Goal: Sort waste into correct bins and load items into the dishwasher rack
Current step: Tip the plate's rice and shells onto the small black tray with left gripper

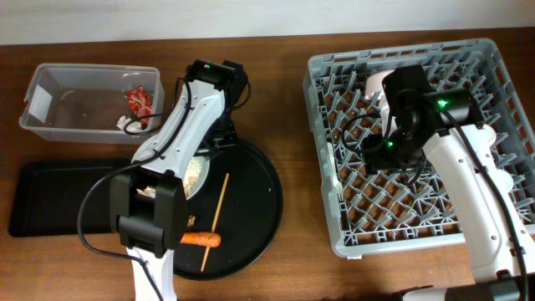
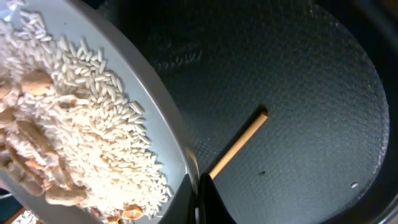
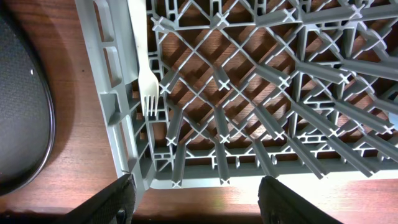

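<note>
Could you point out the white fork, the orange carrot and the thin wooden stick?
White plastic fork [image 3: 142, 62]: right wrist view, on its handle.
Orange carrot [image 1: 201, 240]: overhead view, on its middle.
Thin wooden stick [image 1: 217, 213]: overhead view, at mid-length.

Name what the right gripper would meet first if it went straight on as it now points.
The right gripper would likely hit the pegs of the dishwasher rack, beside the white fork; depth is unclear.

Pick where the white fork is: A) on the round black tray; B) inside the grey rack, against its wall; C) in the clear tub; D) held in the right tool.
B: the right wrist view shows the white fork lying against the inner wall of the grey rack, while the right tool is open and empty.
</note>
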Robot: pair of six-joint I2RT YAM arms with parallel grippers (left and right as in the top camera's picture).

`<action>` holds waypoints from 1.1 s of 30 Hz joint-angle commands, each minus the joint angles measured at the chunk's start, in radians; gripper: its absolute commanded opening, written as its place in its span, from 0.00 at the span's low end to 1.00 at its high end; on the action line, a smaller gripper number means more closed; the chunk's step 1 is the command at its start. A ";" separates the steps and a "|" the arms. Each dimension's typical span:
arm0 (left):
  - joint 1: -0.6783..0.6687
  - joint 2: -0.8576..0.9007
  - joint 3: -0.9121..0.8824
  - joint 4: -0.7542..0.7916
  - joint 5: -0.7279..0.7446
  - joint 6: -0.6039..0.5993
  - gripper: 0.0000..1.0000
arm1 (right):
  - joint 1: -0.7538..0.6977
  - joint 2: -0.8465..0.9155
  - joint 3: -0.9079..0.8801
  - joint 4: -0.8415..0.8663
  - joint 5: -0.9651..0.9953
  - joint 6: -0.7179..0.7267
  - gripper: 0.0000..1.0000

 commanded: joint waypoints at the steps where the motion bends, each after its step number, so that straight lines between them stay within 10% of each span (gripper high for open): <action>1: 0.021 -0.070 0.022 -0.006 -0.060 -0.014 0.00 | -0.003 -0.005 0.013 -0.001 0.011 -0.004 0.67; 14: 0.317 -0.176 0.021 0.002 -0.040 0.126 0.00 | -0.003 -0.005 0.013 -0.014 0.011 -0.004 0.66; 33: 0.762 -0.176 0.021 0.105 0.511 0.470 0.00 | -0.003 -0.005 0.013 -0.024 0.011 -0.003 0.66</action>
